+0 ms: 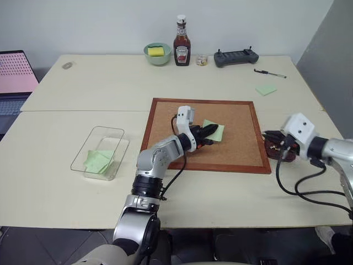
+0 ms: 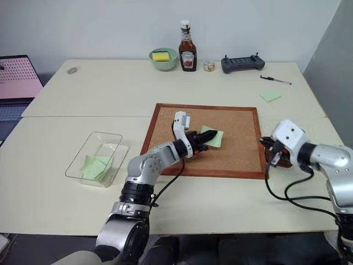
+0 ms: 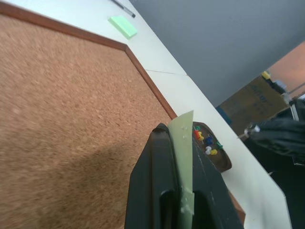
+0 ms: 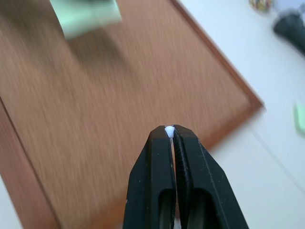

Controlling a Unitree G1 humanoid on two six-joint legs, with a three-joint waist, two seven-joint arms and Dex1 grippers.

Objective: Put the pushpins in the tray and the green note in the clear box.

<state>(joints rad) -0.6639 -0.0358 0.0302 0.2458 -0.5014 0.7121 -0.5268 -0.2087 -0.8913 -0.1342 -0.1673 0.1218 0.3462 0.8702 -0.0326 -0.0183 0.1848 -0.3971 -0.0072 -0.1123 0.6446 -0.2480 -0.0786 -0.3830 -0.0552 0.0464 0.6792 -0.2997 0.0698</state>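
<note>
1. The green note (image 1: 214, 131) is pinched between the closed fingers of the left gripper (image 1: 208, 132) over the middle of the corkboard (image 1: 237, 152).
2. A small white pushpin (image 4: 169, 130) is clamped at the tips of the closed right gripper (image 4: 170, 131), which is held beside the corkboard's right edge.
3. The tray (image 3: 221, 157) is set on the table just off the corkboard's right edge, and red, yellow, green and blue pushpins (image 3: 206, 143) are seen inside it.
4. The clear box (image 1: 99, 153) is placed on the table to the left of the corkboard, apart from it, with green paper (image 1: 98, 161) lying inside.
</note>
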